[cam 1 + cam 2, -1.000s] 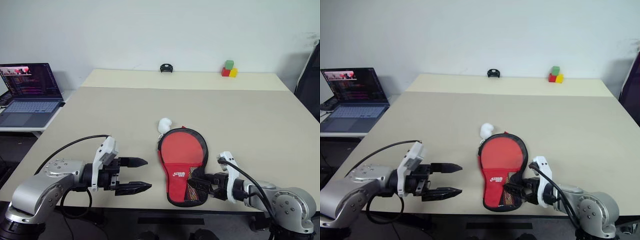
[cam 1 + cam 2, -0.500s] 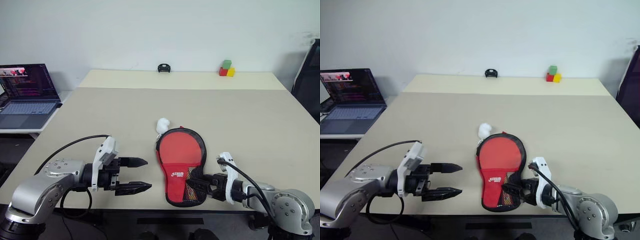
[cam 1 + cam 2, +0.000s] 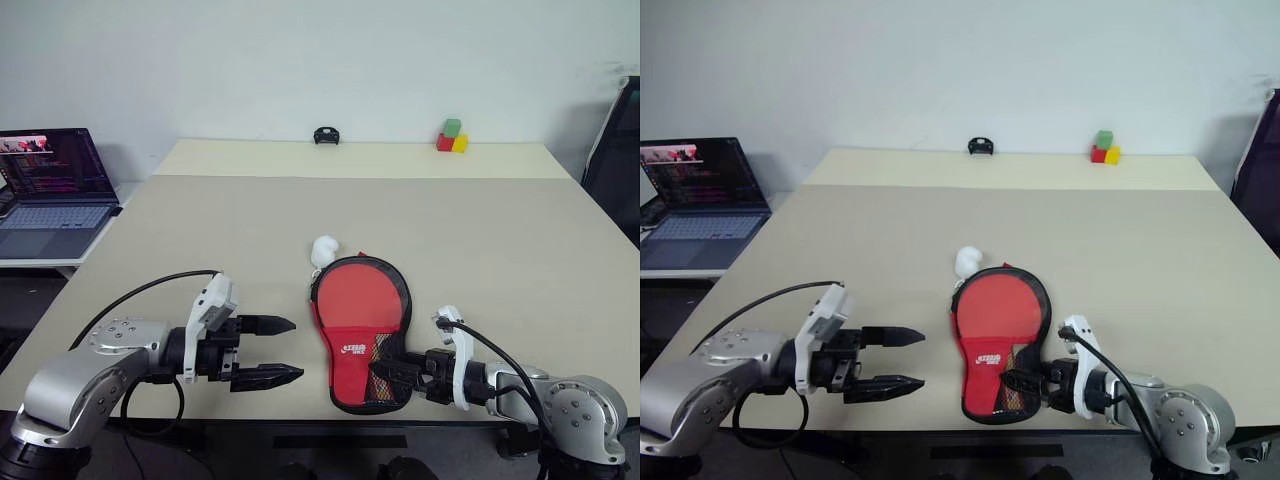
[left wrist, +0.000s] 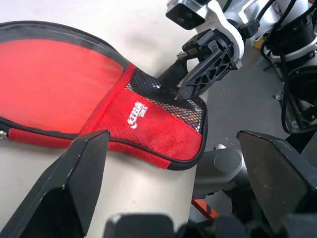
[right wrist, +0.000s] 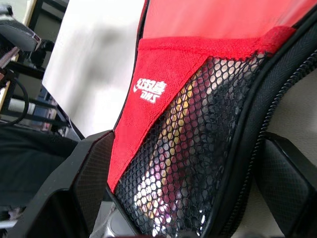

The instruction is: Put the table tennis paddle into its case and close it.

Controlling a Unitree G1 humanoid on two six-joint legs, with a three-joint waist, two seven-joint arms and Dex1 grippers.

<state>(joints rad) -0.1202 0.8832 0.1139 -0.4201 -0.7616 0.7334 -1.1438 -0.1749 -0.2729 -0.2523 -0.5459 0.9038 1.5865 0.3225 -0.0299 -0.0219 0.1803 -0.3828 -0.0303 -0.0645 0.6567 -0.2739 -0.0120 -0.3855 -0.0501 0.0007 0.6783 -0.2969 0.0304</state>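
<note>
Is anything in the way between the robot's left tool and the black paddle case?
Nothing visible is. The left tool hangs open over bare table, and the case lies beside it to its right. The right tool already reaches the case's mesh end.

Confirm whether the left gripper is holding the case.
No: the left gripper hangs open beside the case, with bare table between them.
</note>
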